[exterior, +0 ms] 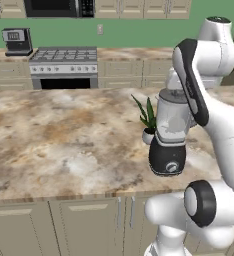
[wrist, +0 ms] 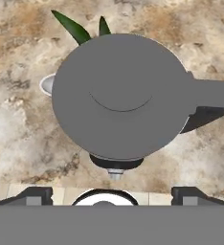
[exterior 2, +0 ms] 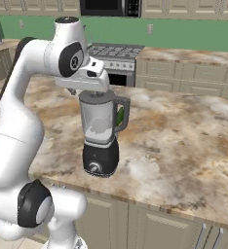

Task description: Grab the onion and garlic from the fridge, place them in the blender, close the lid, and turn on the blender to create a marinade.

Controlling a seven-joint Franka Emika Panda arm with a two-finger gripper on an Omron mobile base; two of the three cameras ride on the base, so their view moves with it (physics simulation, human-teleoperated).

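The blender (exterior: 168, 137) (exterior 2: 100, 136) stands near the front edge of the marble island, a clear jar on a black base with a knob. The dark grey lid (wrist: 121, 95) (exterior 2: 95, 94) lies flat on the jar's top, the jar's handle pointing right in the hand view. My gripper (wrist: 113, 195) (exterior 2: 85, 82) hovers just above the lid, open, with both fingertips wide apart and nothing between them. A pale blur shows through the jar wall. I cannot make out the onion or the garlic. The fridge is out of view.
A small potted plant (exterior: 148, 119) (wrist: 75, 28) stands right behind the blender. Far across the room are the stove (exterior: 64, 62) and a black coffee machine (exterior: 17, 41). The island (exterior: 64, 145) stretches wide to the blender's left.
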